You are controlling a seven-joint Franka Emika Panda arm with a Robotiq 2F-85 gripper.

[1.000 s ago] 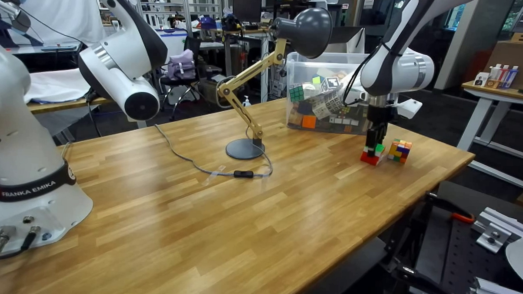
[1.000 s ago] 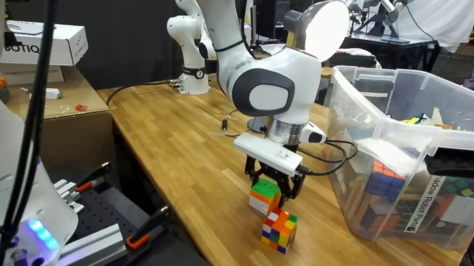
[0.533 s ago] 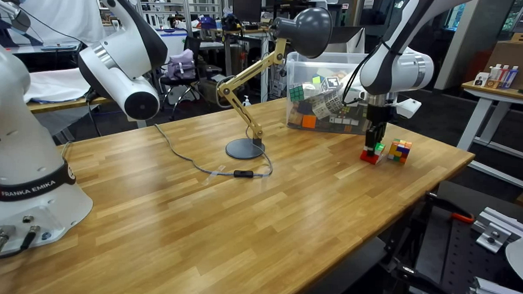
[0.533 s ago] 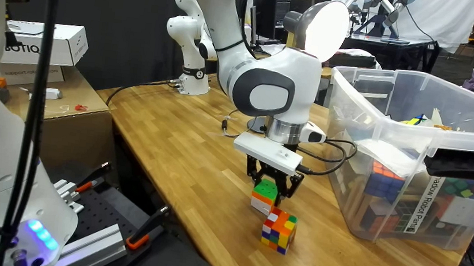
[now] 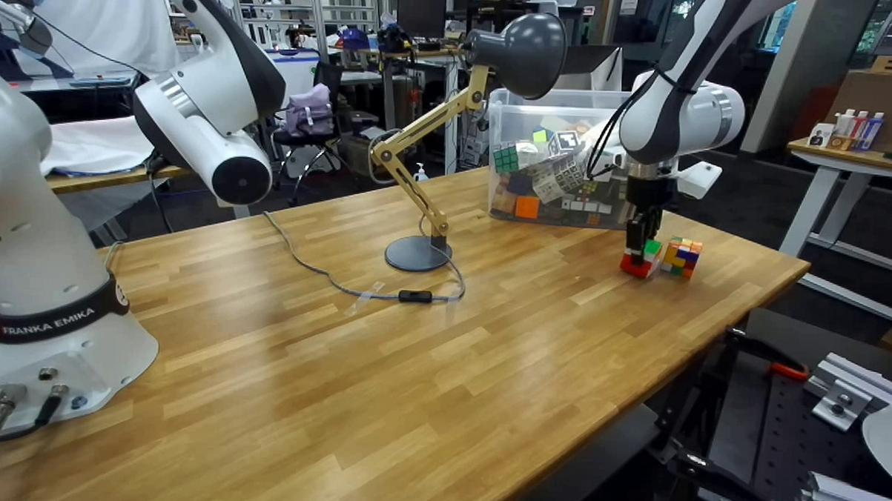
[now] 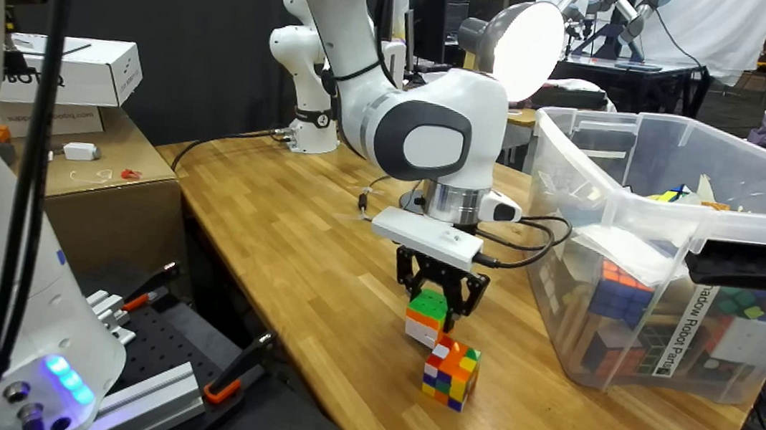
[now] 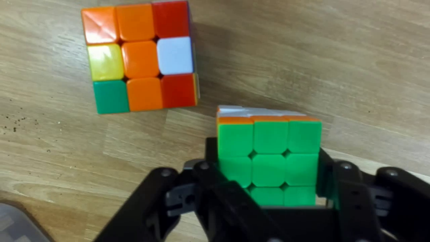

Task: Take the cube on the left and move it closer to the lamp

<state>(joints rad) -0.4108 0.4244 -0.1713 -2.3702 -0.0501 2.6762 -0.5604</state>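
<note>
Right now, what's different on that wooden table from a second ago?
The black gripper has closed on the green-topped puzzle cube, which has turned slightly and, in an exterior view, shifted a little to the right; I can't tell whether it's lifted. The mixed-colour puzzle cube, desk lamp and clear plastic storage bin stayed put.

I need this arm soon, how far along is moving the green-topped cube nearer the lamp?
Done: the grasp; the gripper is shut on the green-topped cube. In hand: perhaps the lift, but no clear gap shows beneath. Left: carry and release; the lamp stands well apart.
</note>
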